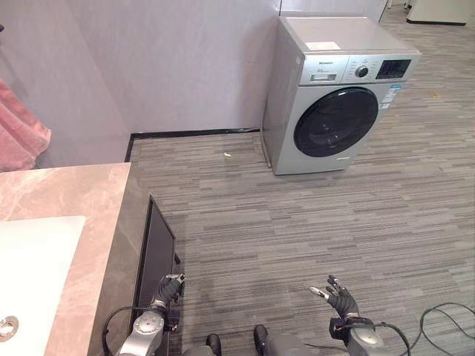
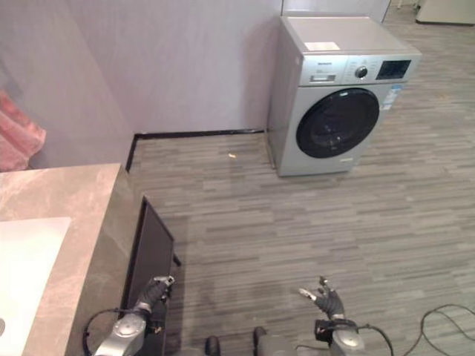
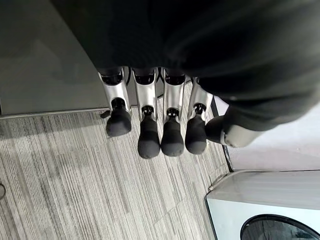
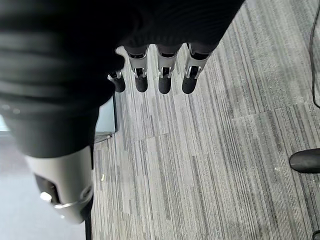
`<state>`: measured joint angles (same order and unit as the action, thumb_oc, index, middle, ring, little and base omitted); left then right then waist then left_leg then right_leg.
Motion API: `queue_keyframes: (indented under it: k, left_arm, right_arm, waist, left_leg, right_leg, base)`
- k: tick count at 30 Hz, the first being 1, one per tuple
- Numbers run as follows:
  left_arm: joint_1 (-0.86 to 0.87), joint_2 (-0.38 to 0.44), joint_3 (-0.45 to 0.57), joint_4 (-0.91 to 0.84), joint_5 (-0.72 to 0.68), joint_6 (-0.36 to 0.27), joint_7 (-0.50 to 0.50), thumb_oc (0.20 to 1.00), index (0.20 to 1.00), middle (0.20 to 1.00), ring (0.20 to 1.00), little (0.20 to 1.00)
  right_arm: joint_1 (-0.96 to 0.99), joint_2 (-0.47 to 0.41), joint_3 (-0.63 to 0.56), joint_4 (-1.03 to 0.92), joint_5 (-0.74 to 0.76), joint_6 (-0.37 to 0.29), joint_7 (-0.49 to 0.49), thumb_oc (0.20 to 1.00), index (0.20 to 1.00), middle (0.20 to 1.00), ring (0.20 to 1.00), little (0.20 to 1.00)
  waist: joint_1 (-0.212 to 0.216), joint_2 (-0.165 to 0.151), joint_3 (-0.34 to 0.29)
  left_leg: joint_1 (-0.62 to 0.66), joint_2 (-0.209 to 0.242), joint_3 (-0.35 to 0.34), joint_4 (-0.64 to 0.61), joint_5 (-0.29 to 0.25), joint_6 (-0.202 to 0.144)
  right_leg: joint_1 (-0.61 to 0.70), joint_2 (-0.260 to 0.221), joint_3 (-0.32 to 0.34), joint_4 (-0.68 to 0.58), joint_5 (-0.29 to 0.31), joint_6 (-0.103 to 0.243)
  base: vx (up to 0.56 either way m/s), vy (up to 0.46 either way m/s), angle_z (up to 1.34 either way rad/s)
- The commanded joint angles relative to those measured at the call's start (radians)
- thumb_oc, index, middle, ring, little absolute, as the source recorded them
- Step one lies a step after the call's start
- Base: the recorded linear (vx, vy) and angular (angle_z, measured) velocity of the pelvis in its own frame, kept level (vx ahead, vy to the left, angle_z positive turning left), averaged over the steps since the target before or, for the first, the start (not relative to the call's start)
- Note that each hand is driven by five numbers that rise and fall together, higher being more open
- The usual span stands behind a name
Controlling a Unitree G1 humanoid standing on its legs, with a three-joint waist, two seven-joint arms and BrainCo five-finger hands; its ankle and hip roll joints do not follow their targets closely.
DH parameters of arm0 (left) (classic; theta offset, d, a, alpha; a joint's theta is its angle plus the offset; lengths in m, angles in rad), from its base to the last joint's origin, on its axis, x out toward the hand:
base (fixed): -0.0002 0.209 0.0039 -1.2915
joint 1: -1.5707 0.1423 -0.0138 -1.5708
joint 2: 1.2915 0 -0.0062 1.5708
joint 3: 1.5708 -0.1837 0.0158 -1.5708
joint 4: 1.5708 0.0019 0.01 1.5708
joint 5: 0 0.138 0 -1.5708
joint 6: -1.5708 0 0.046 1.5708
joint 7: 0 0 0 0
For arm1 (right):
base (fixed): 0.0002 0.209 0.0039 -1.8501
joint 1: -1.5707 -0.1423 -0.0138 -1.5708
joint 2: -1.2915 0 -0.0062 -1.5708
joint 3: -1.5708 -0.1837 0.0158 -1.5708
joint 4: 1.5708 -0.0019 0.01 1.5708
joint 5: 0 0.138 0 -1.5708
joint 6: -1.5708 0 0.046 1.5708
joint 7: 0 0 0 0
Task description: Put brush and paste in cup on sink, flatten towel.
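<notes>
You will find nothing you can read here. The silver-grey front-loading washing machine [image 1: 338, 89] against the pale wall carries a white sticker [image 1: 323, 46] on its flat lid, a small nameplate on its detergent drawer [image 1: 323, 71], a dark display panel [image 1: 392, 69] beside its round dial [image 1: 361, 72], and a blue-and-white label [image 1: 390, 97] on the right of its front. The lettering on each is too small for you to make out.

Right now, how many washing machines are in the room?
1. The washing machine stands on the floor against the far wall, to the right of the marble counter. Others may stand outside the view.
</notes>
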<state>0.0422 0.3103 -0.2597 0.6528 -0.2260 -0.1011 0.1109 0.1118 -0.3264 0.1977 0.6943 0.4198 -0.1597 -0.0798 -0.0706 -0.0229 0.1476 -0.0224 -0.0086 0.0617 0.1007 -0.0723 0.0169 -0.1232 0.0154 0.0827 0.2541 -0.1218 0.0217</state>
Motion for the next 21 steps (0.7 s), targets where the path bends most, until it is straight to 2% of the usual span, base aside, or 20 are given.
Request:
queue_keyframes:
  k: [1,2,3,5,13,21]
  left_arm:
    - [-0.019,0.014,0.01,-0.006,0.01,-0.04,0.0,0.2,0.2,0.2,0.2,0.2]
    - [-0.02,0.013,0.007,-0.004,0.01,-0.037,-0.004,0.432,0.432,0.432,0.432,0.432]
    - [-0.022,0.017,0.005,0.001,0.026,-0.037,-0.005,1.0,1.0,1.0,1.0,1.0]
    - [-0.044,0.014,-0.005,-0.006,0.049,-0.027,0.005,1.0,1.0,1.0,1.0,1.0]
    - [-0.089,-0.003,-0.03,0.034,0.027,-0.03,0.028,1.0,1.0,1.0,1.0,1.0]
    - [-0.094,0.014,-0.007,0.076,0.005,-0.031,0.035,1.0,1.0,1.0,1.0,1.0]
  right_arm:
    - [-0.016,-0.002,-0.018,-0.019,0.034,-0.053,0.005,1.0,1.0,1.0,1.0,1.0]
    - [-0.018,-0.002,-0.014,-0.017,0.026,-0.049,0.003,1.0,1.0,1.0,1.0,1.0]
    - [-0.024,-0.002,-0.002,-0.014,0.012,-0.043,0.003,1.0,1.0,1.0,1.0,1.0]
    - [-0.031,-0.004,0.011,-0.014,-0.009,-0.034,0.001,1.0,1.0,1.0,1.0,1.0]
    - [-0.07,-0.014,0.02,0.033,-0.018,-0.023,-0.009,1.0,1.0,1.0,1.0,1.0]
    - [-0.062,-0.033,0.029,0.033,-0.031,-0.013,0.009,1.0,1.0,1.0,1.0,1.0]
  waist:
    - [0.0,-0.022,-0.018]
    - [0.002,-0.022,-0.021]
    - [0.008,-0.017,-0.027]
    - [0.021,-0.006,-0.036]
    - [0.032,0.02,-0.053]
    - [0.04,0.019,-0.062]
  left_leg:
    - [-0.051,-0.054,0.002,0.108,-0.058,0.022]
    - [-0.045,-0.056,0.003,0.101,-0.057,0.023]
    - [-0.032,-0.06,0.003,0.082,-0.053,0.024]
    - [-0.005,-0.07,-0.01,0.041,-0.042,0.027]
    - [0.024,-0.075,-0.02,0.005,-0.049,0.036]
    - [0.037,-0.079,-0.031,-0.01,-0.052,0.041]
  right_leg:
    - [0.091,0.02,0.005,-0.052,-0.007,0.033]
    - [0.098,0.017,0.008,-0.066,-0.001,0.035]
    - [0.107,0.013,0.014,-0.085,0.007,0.04]
    - [0.128,0.004,0.02,-0.114,0.016,0.047]
    - [0.153,-0.007,0.02,-0.154,0.019,0.059]
    - [0.163,-0.014,0.02,-0.162,0.017,0.062]
  base:
    - [0.06,0.031,-0.02]
    - [0.06,0.035,-0.01]
    - [0.06,0.036,0.01]
    - [0.06,0.055,-0.03]
    - [0.05,0.034,0.01]
    - [0.04,0.015,-0.01]
